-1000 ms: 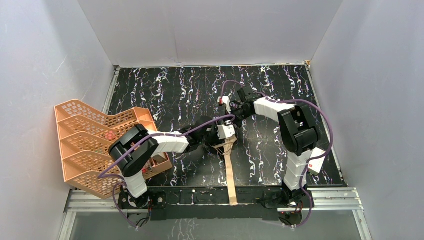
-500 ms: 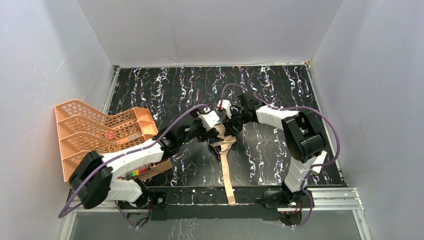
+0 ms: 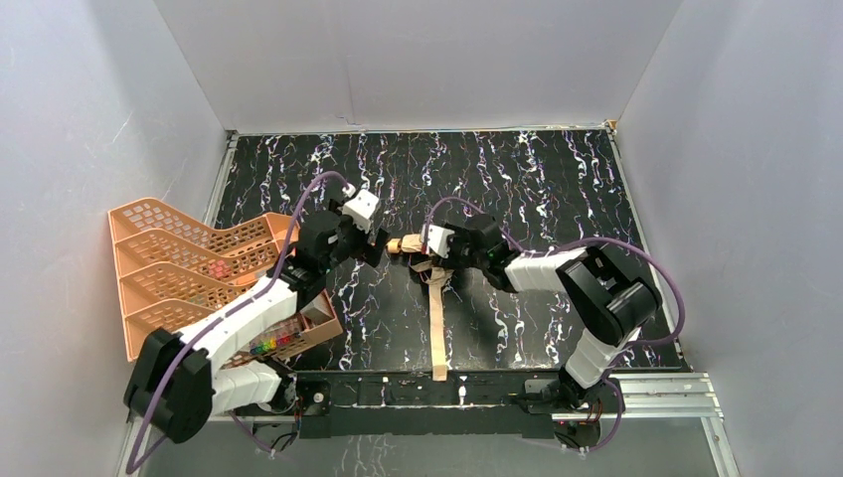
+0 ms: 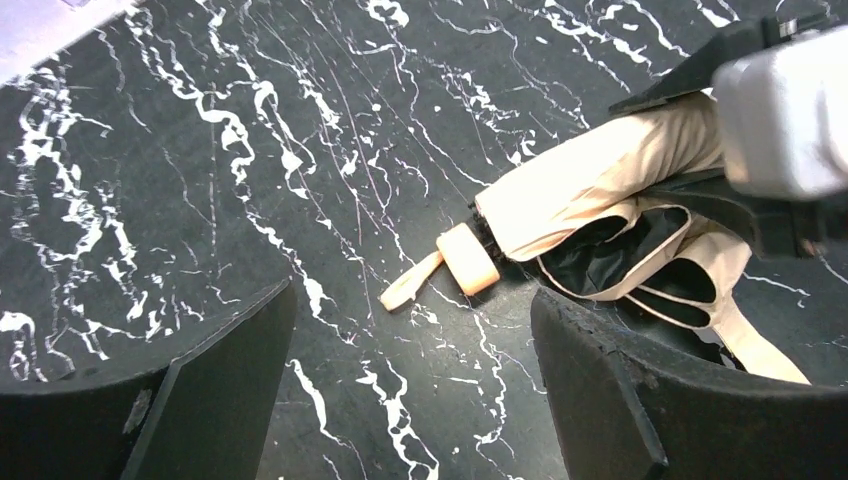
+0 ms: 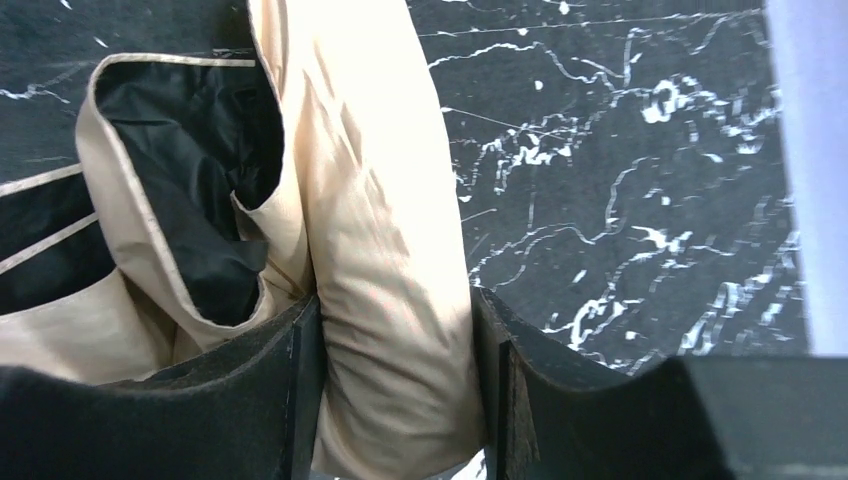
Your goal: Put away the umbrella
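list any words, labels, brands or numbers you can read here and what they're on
None can be read.
The tan and black folding umbrella, the orange plastic mesh rack and the black marbled tabletop show no text.
Any marking on the white wrist camera boxes is too small to tell.

No legible text, labels or numbers

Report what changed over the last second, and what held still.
The left gripper opened, let go of the umbrella and drew back toward the orange rack. The right gripper moved in and clamped the umbrella, which shifted slightly left. The rack stayed put.
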### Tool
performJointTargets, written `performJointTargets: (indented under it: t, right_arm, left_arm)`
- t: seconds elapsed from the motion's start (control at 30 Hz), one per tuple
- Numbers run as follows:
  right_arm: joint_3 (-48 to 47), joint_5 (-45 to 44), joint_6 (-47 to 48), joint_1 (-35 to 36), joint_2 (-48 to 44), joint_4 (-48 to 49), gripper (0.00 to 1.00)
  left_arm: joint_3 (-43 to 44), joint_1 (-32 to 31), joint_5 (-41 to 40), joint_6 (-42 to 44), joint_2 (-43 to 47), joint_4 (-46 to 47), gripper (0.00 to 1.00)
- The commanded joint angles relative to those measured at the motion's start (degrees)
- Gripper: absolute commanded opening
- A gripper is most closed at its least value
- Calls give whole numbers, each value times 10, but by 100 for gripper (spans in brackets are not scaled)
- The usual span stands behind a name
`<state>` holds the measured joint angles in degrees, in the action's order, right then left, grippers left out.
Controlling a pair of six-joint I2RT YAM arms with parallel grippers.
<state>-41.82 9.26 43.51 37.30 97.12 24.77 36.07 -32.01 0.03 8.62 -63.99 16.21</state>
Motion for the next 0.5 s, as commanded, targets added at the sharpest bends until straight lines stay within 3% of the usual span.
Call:
performJointTargets:
  t: [0.0,0.07,0.2,0.37,0.47]
  right_arm:
    - [61,-120,75,17,38,40,23]
    - [93,-122,95,28,38,101,28]
    - [166,-105,178,46,47,241,26]
    - [188,-96,197,57,43,238,26]
    - [205,-97,220,66,40,250,25]
  left_arm:
    - [62,26,86,16,-61,-2,86]
    - [90,35,127,35,-95,-2,86]
    - [128,44,189,72,-164,-3,85]
    - [175,52,256,112,-232,-22,85]
    - [228,53,309,148,-293,-84,85]
